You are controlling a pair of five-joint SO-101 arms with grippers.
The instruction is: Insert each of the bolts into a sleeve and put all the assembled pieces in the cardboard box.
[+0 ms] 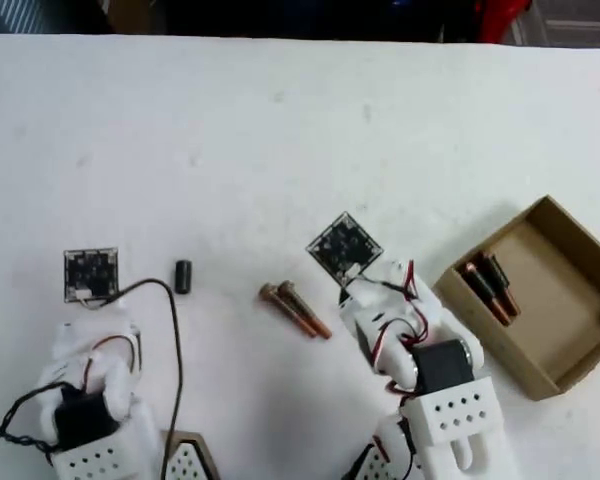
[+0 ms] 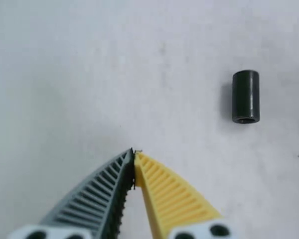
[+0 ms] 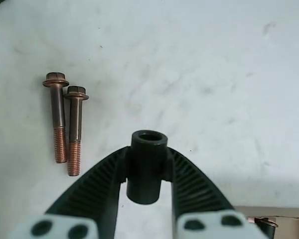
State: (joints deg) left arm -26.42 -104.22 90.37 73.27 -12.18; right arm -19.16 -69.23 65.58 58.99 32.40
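**Right gripper** (image 3: 146,167): the jaws are closed partway around a black sleeve (image 3: 148,144), which is clamped between the two dark ribbed fingers. This held sleeve is a short, smooth, matt cylinder. Its open bore is seen at the end that projects beyond the fingertips.

**Left gripper** (image 2: 134,155): the jaws are closed, with the grey and yellow toothed fingers meeting at their tips. Nothing is held.

**Loose sleeve** (image 2: 245,97): a second black cylinder of the same form is found lying on its side on the white table (image 1: 280,150). It is near the left gripper but apart from it. The opening at one end is visible.

**Bolts** (image 1: 295,310): two copper-coloured bolts are found lying side by side and parallel on the table, between the two arms. Each has a flanged hexagonal head, a plain shank and a threaded end. No sleeve is fitted to either.

**Cardboard box** (image 1: 565,310): an open brown box is placed on the table beside the right arm. Two assembled pieces (image 1: 485,285), each a copper bolt carrying a black sleeve, are seen lying together against its near wall.
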